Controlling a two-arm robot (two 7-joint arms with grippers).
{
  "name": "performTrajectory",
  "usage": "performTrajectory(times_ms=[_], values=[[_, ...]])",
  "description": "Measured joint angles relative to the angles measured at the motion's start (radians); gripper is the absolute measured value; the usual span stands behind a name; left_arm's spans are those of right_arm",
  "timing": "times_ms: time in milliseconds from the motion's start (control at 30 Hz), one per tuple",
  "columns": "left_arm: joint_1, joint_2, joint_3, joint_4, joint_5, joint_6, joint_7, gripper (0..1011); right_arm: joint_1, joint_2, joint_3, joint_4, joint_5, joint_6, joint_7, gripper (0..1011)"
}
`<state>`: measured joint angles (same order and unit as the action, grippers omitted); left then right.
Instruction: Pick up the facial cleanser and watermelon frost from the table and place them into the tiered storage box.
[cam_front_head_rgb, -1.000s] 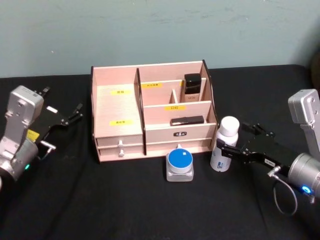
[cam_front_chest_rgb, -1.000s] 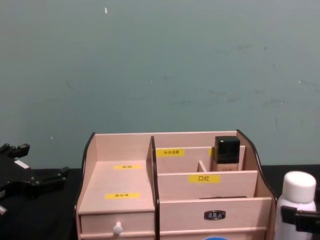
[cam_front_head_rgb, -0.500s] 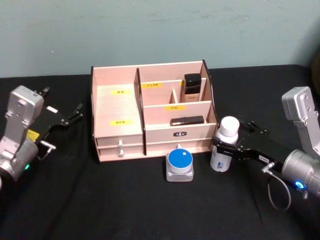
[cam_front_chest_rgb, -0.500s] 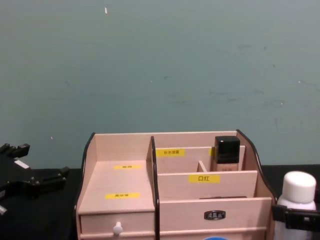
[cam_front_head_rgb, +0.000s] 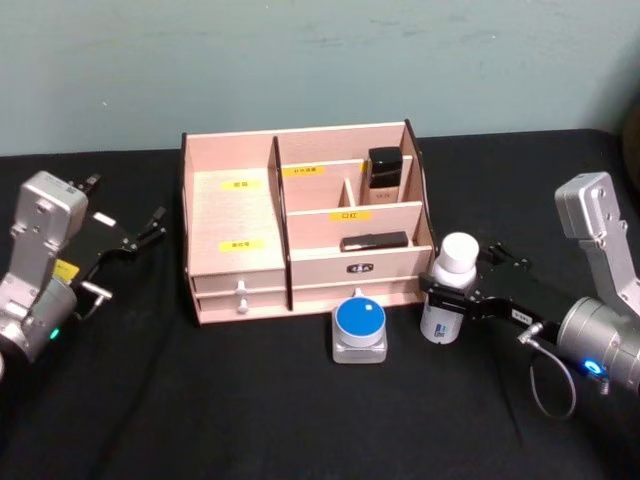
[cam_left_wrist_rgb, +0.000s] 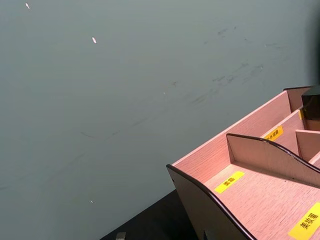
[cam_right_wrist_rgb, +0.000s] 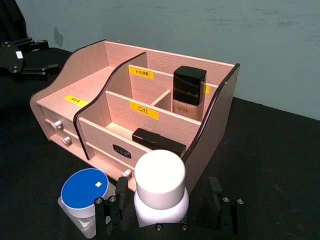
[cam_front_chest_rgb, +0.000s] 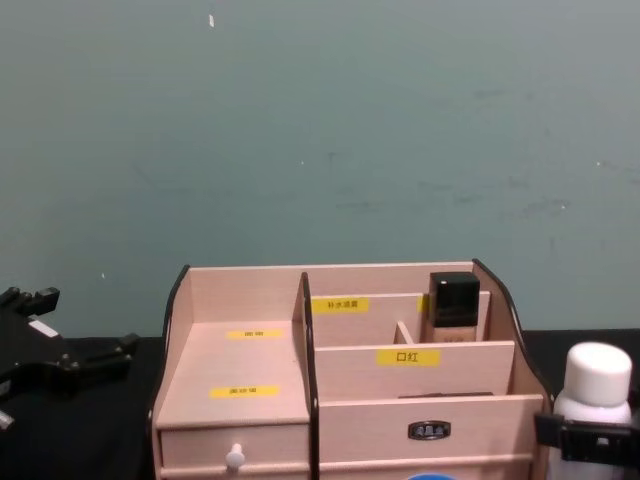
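- The tiered storage box (cam_front_head_rgb: 245, 215) stands at the 12 o'clock end of the black counter (cam_front_head_rgb: 300, 420), its drawers facing the robot.
- The facial cleanser (cam_front_head_rgb: 459, 252), a white bottle with a white cap, stands upright on the counter at about 4 o'clock from the box, just beside its front right corner.
- The right gripper (cam_front_head_rgb: 462, 282) reaches in from 3 o'clock and straddles that bottle just under the cap. Its fingers (cam_right_wrist_rgb: 112, 212) are apart, one on each side. One sits close against the bottle, and a gap shows on the other side.
- The watermelon frost (cam_front_head_rgb: 360, 320), a small pot with a round blue lid, sits at 6 o'clock from the box, near its front. It is at 9 o'clock from the bottle and apart from it.
- Inside the box, a dark-capped bottle (cam_front_head_rgb: 385, 170) stands in the rear right compartment, and a flat black item (cam_front_head_rgb: 374, 241) lies in the tier below.
- The left gripper (cam_front_head_rgb: 128, 250) is parked at 9 o'clock from the box, fingers spread and holding nothing.
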<state>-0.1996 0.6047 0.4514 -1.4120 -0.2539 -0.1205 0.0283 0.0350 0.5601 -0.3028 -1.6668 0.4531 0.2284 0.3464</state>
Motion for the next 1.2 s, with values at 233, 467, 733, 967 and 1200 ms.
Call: performTrajectory(times_ms=[233,467,733,967,1200], values=[[0.000,0.000,0.000,0.000,0.000,0.000,0.000,1010,-0.002,0.001,0.001,-0.002,0.000,-0.001,-0.002,960],[0.000,0.000,0.000,0.000,0.000,0.000,0.000,1010,-0.003,0.001,0.001,-0.004,0.000,-0.002,-0.002,811],[0.000,0.000,0.000,0.000,0.000,0.000,0.000,1010,-0.003,0.002,0.002,-0.004,0.001,-0.003,-0.003,602],[0.000,0.000,0.000,0.000,0.000,0.000,0.000,1010,-0.004,0.002,0.002,-0.005,0.002,-0.003,-0.004,602],[0.000,0.000,0.000,0.000,0.000,0.000,0.000,1010,-0.007,-0.004,0.004,-0.005,0.003,-0.006,-0.004,602]])
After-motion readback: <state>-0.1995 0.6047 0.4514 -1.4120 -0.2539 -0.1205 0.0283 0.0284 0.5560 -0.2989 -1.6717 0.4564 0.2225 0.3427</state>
